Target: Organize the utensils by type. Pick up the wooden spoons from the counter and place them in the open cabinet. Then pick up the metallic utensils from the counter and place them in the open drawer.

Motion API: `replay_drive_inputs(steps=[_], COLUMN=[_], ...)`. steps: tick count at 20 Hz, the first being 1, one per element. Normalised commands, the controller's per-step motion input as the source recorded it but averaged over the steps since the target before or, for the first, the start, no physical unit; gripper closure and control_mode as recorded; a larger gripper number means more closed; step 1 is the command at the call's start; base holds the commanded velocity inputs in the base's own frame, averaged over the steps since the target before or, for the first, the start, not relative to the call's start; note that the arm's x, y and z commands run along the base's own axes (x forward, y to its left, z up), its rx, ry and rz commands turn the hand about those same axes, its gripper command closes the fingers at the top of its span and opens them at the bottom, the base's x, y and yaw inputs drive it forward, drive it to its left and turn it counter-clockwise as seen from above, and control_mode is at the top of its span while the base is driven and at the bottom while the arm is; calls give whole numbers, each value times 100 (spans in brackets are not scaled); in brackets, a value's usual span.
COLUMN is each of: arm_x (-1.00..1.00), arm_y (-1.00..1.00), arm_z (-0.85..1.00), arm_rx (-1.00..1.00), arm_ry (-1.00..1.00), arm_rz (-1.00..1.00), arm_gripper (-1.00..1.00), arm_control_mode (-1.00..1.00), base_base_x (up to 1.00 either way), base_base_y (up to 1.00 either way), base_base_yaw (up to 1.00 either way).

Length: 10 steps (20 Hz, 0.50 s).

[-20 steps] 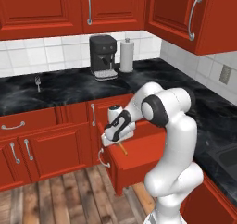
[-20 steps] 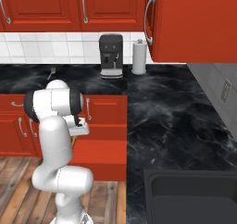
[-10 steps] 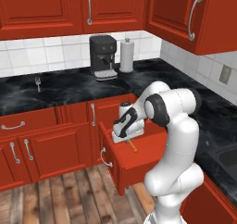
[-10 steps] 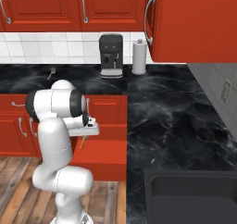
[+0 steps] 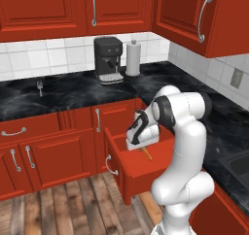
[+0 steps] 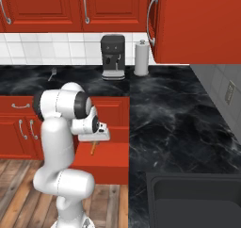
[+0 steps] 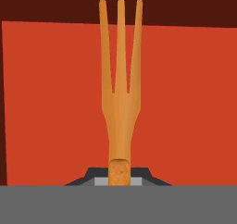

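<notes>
— What had changed?

— The arm had swung further right, bringing the two-finger gripper (image 5: 137, 144) over the open red drawer (image 5: 141, 167) rather than at its front edge.

— And the claw?

— Clamped on the orange three-tined wooden fork (image 7: 120, 86) by its handle end — tines pointing away over the drawer's smooth red floor. Further off, a small metallic fork (image 5: 40, 86) lay on the glossy black marbled counter (image 5: 63, 93).
</notes>
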Motion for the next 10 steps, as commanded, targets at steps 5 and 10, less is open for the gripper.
replay_drive_inputs(steps=[5, 10], arm_x=[30, 33], arm_y=[-11, -1], arm_z=[-42, -30], arm_rx=[11, 12], arm_ry=[1, 0], arm_rz=[0, 0], arm_gripper=[100, 100], arm_control_mode=[-100, -100], base_base_x=[0, 0], base_base_y=[0, 0], base_base_yaw=[0, 0])
